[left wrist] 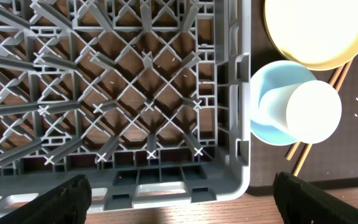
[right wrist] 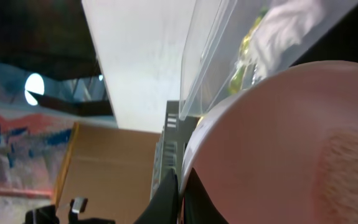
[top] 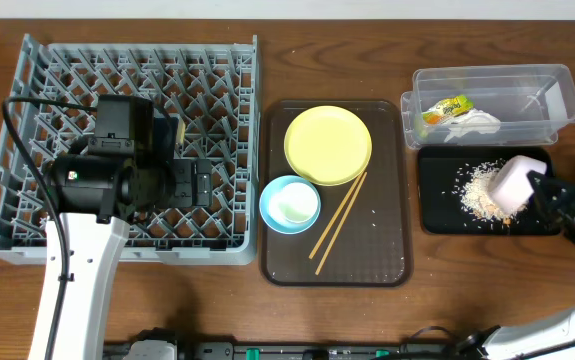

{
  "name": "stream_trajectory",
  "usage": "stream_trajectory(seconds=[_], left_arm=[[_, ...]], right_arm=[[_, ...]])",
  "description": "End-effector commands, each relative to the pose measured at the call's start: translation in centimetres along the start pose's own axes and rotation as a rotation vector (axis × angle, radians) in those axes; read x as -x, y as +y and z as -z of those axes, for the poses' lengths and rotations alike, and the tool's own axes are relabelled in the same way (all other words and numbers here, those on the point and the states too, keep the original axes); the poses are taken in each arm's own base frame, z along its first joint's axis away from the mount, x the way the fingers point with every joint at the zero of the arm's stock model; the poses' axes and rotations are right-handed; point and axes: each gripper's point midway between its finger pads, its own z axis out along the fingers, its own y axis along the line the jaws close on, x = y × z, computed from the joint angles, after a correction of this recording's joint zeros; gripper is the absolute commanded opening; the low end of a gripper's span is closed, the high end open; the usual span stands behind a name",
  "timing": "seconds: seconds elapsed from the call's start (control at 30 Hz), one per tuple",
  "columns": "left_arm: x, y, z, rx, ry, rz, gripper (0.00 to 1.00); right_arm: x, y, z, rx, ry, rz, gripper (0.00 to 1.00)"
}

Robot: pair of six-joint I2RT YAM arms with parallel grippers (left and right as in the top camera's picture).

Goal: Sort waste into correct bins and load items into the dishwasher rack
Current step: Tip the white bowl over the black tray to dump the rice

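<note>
Clamped tight, the right claw [top: 540, 188] pinches the rim of the white bowl [top: 512, 185] and holds it tipped on its side over the black tray [top: 437, 215], and look at that heap of beige crumbs [top: 479, 190] lying on the glossy surface right beside the bowl's mouth! From the right wrist view the two fingers [right wrist: 169, 193] meet on the bowl's edge with no gap to speak of. Just behind the black tray sits the clear tub [top: 527, 85], and inside it the green-and-orange snack wrapper [top: 445, 108] lies against the crumpled white tissue [top: 475, 122]. Over on the other side, the left claw [left wrist: 182, 202] hangs wide open and empty above the grey dishwasher rack [top: 27, 200], at its near right corner, fingers spread well apart and touching nothing. A light blue dish and wooden chopsticks show among the rack's visible pegs. Between rack and bins lies the brown serving tray [top: 387, 250], carrying the yellow plate [top: 328, 145] at its far end, the light blue bowl [top: 289, 203] near its left edge with the small white cup [left wrist: 309, 112] standing inside it, and the wooden chopsticks [top: 339, 215] lying slantwise from the plate's rim toward the near side, just beside the blue bowl.
</note>
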Motion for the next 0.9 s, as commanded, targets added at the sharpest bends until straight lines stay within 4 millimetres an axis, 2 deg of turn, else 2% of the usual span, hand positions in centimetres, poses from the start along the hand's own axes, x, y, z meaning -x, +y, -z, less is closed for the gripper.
stream_trajectory(seconds=[0.0,0.17,0.37,0.6,0.87], left_arm=[[-0.2,-0.1,-0.4,-0.002,0.015,-0.015,0.95],[-0.2,-0.1,-0.4,-0.002,0.015,-0.015,0.95],[-0.3,-0.1,-0.4,-0.002,0.015,-0.015,0.95],[-0.2,-0.1,-0.4,-0.002,0.015,-0.015,0.95],[-0.2,-0.1,-0.4,-0.002,0.015,-0.015,0.95]], right_arm=[[1.0,0.8,1.1,0.043,-0.037,-0.03,0.01],[0.7,0.8,0.6,0.046,-0.022,-0.055,0.01],[-1.0,1.2,-2.1,0.056,0.07,-0.076,0.01],[-3.8,1.9,-5.8,0.058,0.206,-0.186,0.01],[-5.4,2.3,-7.6,0.057,0.279,-0.215,0.01]])
